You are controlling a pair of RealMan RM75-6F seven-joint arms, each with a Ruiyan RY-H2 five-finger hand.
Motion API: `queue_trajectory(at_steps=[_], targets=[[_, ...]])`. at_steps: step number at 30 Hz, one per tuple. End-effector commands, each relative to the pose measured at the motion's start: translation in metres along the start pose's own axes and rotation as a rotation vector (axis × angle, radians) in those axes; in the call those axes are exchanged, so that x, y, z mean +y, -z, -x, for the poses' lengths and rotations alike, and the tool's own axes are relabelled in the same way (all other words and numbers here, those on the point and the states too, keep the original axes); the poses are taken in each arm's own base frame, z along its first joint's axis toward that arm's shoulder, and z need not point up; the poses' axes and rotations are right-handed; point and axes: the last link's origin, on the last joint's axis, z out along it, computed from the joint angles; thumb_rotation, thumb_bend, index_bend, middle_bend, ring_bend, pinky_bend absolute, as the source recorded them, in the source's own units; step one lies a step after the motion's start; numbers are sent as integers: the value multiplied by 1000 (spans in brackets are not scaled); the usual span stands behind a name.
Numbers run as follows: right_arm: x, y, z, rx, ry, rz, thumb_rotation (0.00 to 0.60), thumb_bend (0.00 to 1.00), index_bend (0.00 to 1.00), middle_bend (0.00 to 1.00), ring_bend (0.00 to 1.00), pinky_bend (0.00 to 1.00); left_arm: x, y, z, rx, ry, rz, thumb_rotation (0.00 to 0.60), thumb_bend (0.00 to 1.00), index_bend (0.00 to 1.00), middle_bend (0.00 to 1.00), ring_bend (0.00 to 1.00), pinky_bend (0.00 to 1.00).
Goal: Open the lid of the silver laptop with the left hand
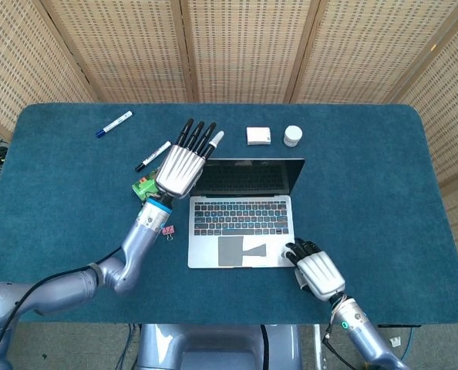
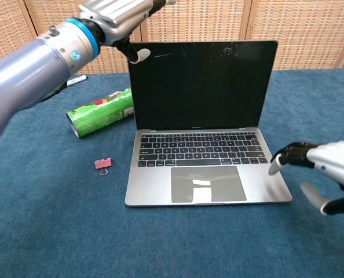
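The silver laptop (image 1: 240, 220) stands open in the middle of the table, its dark screen (image 2: 202, 84) upright and facing me. My left hand (image 1: 184, 163) hovers at the lid's top left corner with fingers stretched out flat and holding nothing. In the chest view the left hand (image 2: 115, 13) is high at the frame's top, its thumb hanging just beside the lid's corner. My right hand (image 1: 319, 274) is at the laptop's front right corner, fingers bent down. The right hand (image 2: 328, 171) has its fingertips (image 2: 281, 157) just over the base's right edge, thumb spread apart.
A green can (image 2: 99, 112) lies on its side left of the laptop, and a pink binder clip (image 2: 103, 164) lies in front of it. Two markers (image 1: 153, 155) (image 1: 115, 123) lie at the back left. A white box (image 1: 258, 136) and a small round jar (image 1: 292, 136) stand behind the lid.
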Motion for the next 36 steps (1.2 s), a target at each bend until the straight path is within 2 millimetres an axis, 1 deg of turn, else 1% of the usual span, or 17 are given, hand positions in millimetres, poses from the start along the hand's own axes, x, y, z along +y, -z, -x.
queue_trajectory(at_steps=[1, 6, 9, 11, 12, 13, 15, 16, 17, 18, 20, 22, 24, 25, 26, 29, 36], targets=[[7, 3, -18, 78, -21, 9, 600, 749, 246, 185, 97, 181, -11, 14, -20, 54, 7, 39, 600, 382, 0, 0, 0, 0], [32, 9, -43, 197, -22, 44, 600, 749, 246, 186, 97, 181, -39, 33, -50, 104, 11, 38, 600, 381, 0, 0, 0, 0], [53, 14, -54, 269, -9, 75, 600, 747, 246, 185, 97, 181, -62, 50, -66, 120, 24, 11, 600, 377, 0, 0, 0, 0], [69, 20, -61, 319, -12, 103, 600, 711, 246, 181, 95, 181, -79, 65, -73, 120, 46, -15, 600, 347, 0, 0, 0, 0], [75, 22, -63, 340, -19, 113, 600, 681, 246, 178, 92, 181, -86, 73, -75, 117, 61, -31, 600, 292, 0, 0, 0, 0], [81, 26, -65, 361, -26, 122, 600, 614, 246, 174, 86, 181, -94, 82, -76, 108, 81, -53, 600, 206, 0, 0, 0, 0], [92, 35, -71, 413, -41, 137, 600, 423, 246, 159, 67, 181, -109, 107, -76, 63, 155, -126, 600, 63, 0, 0, 0, 0], [97, 40, -73, 439, -45, 143, 600, 353, 246, 152, 58, 181, -114, 120, -76, 40, 184, -161, 600, 16, 0, 0, 0, 0], [101, 45, -76, 474, -45, 152, 600, 257, 244, 137, 42, 181, -120, 132, -75, 17, 205, -193, 600, 3, 0, 0, 0, 0], [104, 51, -78, 505, -43, 160, 600, 189, 238, 121, 24, 179, -126, 147, -73, -11, 223, -232, 600, 0, 0, 0, 0, 0], [106, 60, -80, 547, -55, 169, 600, 106, 203, 89, 4, 157, -133, 174, -69, -52, 250, -284, 600, 0, 0, 0, 0, 0], [106, 69, -81, 571, -69, 170, 600, 31, 123, 44, 0, 111, -140, 198, -64, -82, 267, -334, 600, 0, 0, 0, 0, 0], [103, 78, -81, 564, -73, 174, 600, 0, 27, 4, 0, 45, -143, 222, -60, -104, 292, -378, 600, 0, 0, 0, 0, 0], [101, 84, -80, 548, -75, 179, 600, 0, 10, 0, 0, 26, -143, 235, -57, -115, 306, -402, 600, 0, 0, 0, 0, 0], [96, 92, -80, 527, -75, 181, 600, 0, 1, 0, 0, 9, -143, 263, -51, -151, 313, -457, 600, 0, 0, 0, 0, 0], [89, 99, -83, 514, -69, 194, 600, 0, 0, 0, 0, 0, -141, 284, -47, -145, 325, -487, 600, 0, 0, 0, 0, 0], [80, 113, -87, 515, -57, 232, 600, 0, 0, 0, 0, 0, -136, 319, -36, -148, 333, -536, 600, 0, 0, 0, 0, 0]])
